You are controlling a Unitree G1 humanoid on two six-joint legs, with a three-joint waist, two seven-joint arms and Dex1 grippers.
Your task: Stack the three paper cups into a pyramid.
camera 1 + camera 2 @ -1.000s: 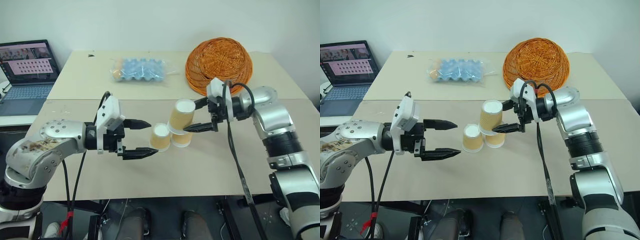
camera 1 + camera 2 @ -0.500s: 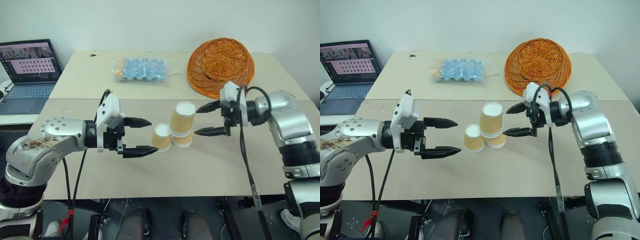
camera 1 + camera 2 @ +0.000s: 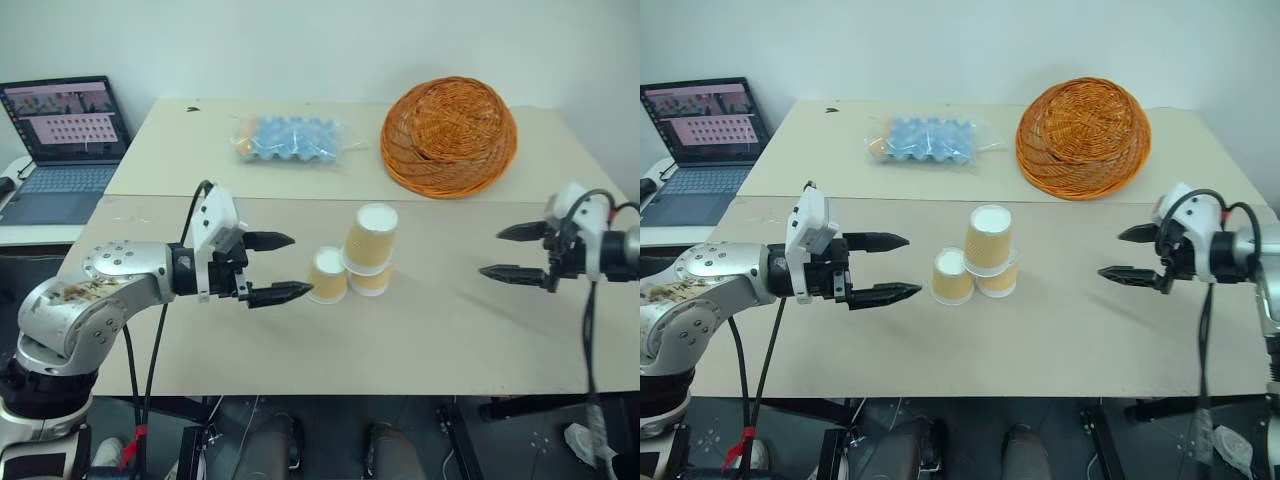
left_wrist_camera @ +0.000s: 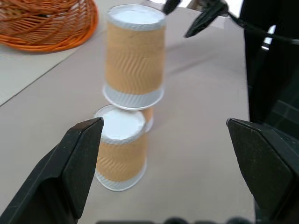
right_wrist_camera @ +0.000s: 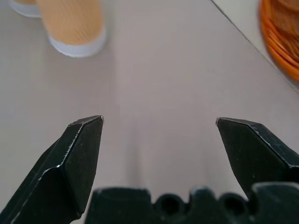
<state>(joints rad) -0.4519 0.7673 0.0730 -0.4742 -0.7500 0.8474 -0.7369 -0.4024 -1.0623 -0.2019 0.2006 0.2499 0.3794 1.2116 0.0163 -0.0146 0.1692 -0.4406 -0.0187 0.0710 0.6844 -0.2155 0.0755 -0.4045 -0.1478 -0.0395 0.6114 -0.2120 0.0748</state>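
Note:
The three paper cups stand upside down in the middle of the table as the pyramid: a left cup (image 3: 327,277) and a right cup (image 3: 371,282) below, the third cup (image 3: 369,238) resting on top of them. My left gripper (image 3: 300,265) is open just left of the left cup, higher than it and touching nothing. Far off to the right, my right gripper (image 3: 490,253) hangs open and empty, pointing back toward the stack. The left wrist view shows the top cup (image 4: 134,56) and a lower cup (image 4: 120,151) between the open fingers.
An orange wicker basket (image 3: 448,135) lies tilted at the back right. A bag with a blue egg tray (image 3: 288,138) sits at the back centre. An open laptop (image 3: 65,130) stands on a lower surface to the left. A seam (image 3: 470,203) runs across the table behind the cups.
My right gripper drew away from the top cup and swung far to the right, leaving that cup resting on the two lower ones. The left gripper stayed open beside the stack.

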